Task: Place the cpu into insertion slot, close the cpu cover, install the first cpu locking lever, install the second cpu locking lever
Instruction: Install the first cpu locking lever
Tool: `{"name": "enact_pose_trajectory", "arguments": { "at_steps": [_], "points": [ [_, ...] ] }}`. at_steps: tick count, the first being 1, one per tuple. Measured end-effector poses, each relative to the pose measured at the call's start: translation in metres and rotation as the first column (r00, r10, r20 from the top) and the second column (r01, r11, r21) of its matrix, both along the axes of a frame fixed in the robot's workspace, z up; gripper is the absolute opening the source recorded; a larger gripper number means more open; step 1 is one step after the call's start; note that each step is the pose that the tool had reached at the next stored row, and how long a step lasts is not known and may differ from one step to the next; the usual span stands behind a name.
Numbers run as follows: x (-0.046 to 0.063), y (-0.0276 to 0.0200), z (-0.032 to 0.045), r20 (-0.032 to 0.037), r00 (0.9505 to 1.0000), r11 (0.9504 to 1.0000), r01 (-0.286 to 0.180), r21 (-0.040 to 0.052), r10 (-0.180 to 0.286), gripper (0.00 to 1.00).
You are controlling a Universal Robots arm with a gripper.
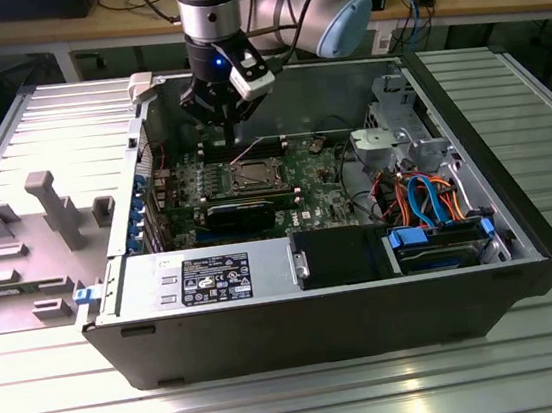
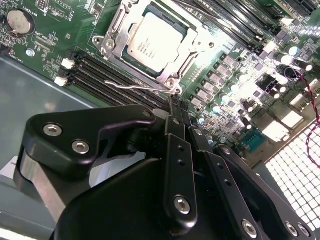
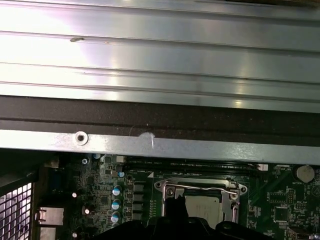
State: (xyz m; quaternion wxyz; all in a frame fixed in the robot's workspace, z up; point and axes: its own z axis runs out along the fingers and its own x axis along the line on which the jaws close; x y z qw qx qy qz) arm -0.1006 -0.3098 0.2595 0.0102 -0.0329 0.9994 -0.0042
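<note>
The cpu (image 2: 152,42) lies flat in the insertion slot (image 2: 111,44) on the green board, pale face up. The silver cpu cover (image 2: 194,49) is down around it, its window framing the chip. A thin wire locking lever (image 2: 132,86) slants up from the socket's corner nearest my gripper. My gripper (image 2: 177,107) hangs just above that corner, its black fingers (image 2: 181,150) pressed together with nothing between them. In the exterior view the gripper (image 1: 231,123) is over the back of the socket, with the cpu (image 1: 252,177) below. The first wrist view has the lever (image 3: 205,188) and cpu (image 3: 205,209) behind a fingertip (image 3: 176,204).
The open computer case's back wall (image 3: 150,145) stands close behind the gripper. Memory slots (image 2: 100,75) flank the socket. A long black block (image 1: 246,210), a silver power supply (image 1: 204,276) and a drive bay with orange and blue cables (image 1: 426,198) lie in front. Grey fixtures (image 1: 44,205) stand on the exterior view's left.
</note>
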Motion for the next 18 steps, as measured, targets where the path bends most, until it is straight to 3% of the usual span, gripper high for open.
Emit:
{"name": "enact_pose_trajectory", "arguments": {
  "at_steps": [10,18],
  "points": [
    [0.006,0.0020,-0.0114,0.0000,1.0000,1.0000,0.006,-0.0027,-0.006,0.11],
    [0.018,0.0049,-0.0170,0.0000,1.0000,0.9999,0.006,-0.0128,-0.006,0.11]
  ]
}}
